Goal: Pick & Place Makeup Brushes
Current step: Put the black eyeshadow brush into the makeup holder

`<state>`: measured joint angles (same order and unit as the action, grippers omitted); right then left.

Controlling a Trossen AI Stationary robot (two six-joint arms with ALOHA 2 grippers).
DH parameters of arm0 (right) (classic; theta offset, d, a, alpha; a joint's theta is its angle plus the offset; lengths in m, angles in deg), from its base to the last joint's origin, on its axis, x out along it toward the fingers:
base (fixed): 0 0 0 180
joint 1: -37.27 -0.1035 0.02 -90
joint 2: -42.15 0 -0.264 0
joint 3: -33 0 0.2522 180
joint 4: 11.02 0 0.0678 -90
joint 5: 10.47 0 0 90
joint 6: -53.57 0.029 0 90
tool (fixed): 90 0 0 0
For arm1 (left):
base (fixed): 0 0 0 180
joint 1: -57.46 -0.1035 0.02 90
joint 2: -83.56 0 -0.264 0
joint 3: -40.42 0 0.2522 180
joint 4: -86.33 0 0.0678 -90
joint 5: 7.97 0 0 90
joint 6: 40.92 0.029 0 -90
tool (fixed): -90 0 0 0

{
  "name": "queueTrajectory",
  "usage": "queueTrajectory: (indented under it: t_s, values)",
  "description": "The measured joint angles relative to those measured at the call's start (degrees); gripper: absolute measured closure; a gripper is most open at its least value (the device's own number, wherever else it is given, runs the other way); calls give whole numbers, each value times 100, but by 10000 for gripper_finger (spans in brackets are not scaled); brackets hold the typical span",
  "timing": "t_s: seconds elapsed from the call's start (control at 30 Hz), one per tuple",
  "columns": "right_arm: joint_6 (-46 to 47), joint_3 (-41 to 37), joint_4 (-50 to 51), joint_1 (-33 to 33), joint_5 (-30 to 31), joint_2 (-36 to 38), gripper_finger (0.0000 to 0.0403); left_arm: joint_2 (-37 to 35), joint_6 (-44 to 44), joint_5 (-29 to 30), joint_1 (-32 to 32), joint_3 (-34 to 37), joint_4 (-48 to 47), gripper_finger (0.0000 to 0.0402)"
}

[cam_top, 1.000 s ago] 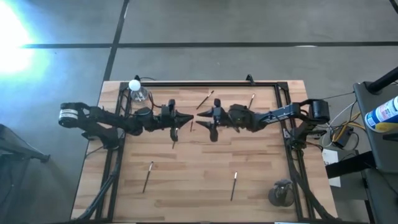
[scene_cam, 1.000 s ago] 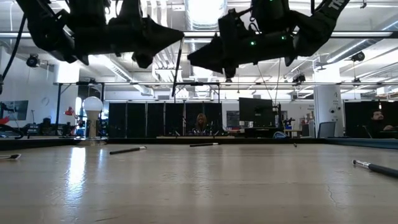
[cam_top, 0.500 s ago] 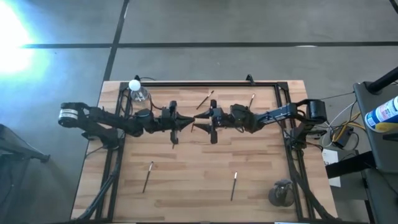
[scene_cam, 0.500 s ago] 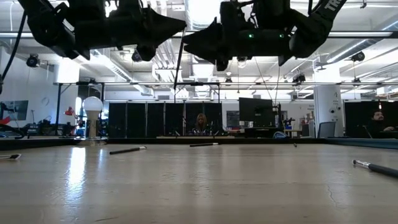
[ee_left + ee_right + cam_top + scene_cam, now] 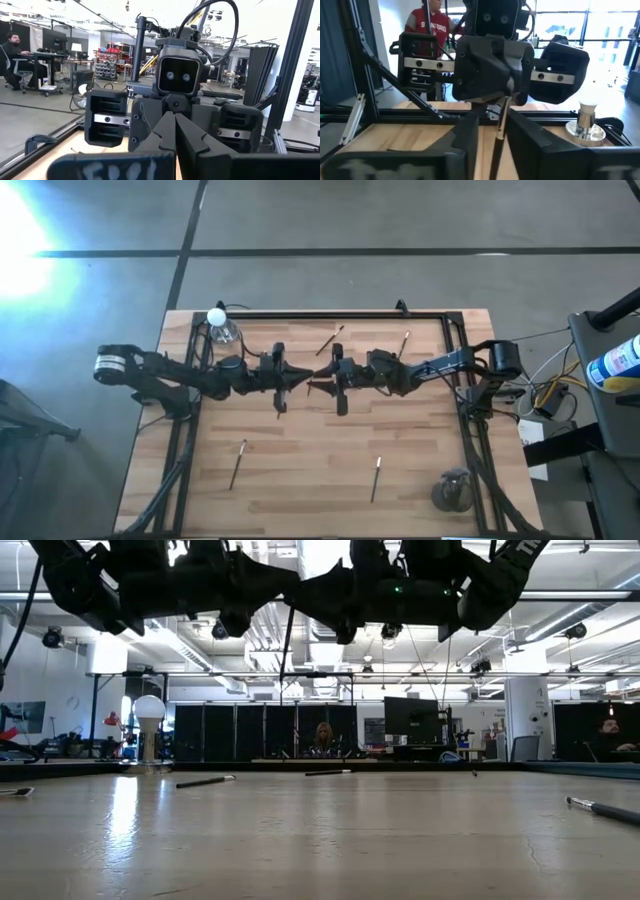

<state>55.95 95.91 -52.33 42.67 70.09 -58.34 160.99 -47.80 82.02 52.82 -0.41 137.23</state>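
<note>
Two matte black jointed arms, dark wedge-shaped fingers, silver screw-studded rails, black looping cables, green indicator light

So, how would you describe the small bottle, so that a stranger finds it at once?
On the wooden table, look at the far left corner, behind the left arm. There stands the clear bottle with a round white cap, an upright thing; the makeup brushes are thin sticks lying flat.

Two grippers meet tip to tip above the table's (image 5: pixel 420 480) middle.
Left gripper (image 5: pixel 306 377) faces right gripper (image 5: pixel 318 379); bottle (image 5: pixel 219 326) at far-left corner; four brushes (image 5: pixel 330 340) (image 5: pixel 404 343) (image 5: pixel 238 464) (image 5: pixel 376 478) lie scattered, two behind, two in front.
</note>
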Motion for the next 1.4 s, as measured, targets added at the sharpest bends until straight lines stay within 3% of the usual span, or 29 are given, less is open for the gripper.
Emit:
queueTrajectory:
  t_s: [0.13,0.33,0.67,0.93,1.1,1.27,1.4]
  values:
    - [-78,0,53,0,40,0,380,0,-3,-25,23,0,-30,401]
    - [150,-2,760,-61,390,171,386,0,-65,119,88,11,-365,396]
    - [914,-4,4076,-1148,2779,1438,388,2,76,409,88,125,-576,337]
    - [3239,352,7631,-2742,4686,2622,389,2,111,415,88,349,-560,330]
    - [5323,1092,10299,-3895,5694,2762,389,2,114,415,88,433,-552,330]
    - [7113,1958,12244,-4711,5921,2382,389,2,111,415,88,446,-547,330]
    - [8011,2624,13326,-5094,5596,1863,389,2,101,415,88,463,-555,330]
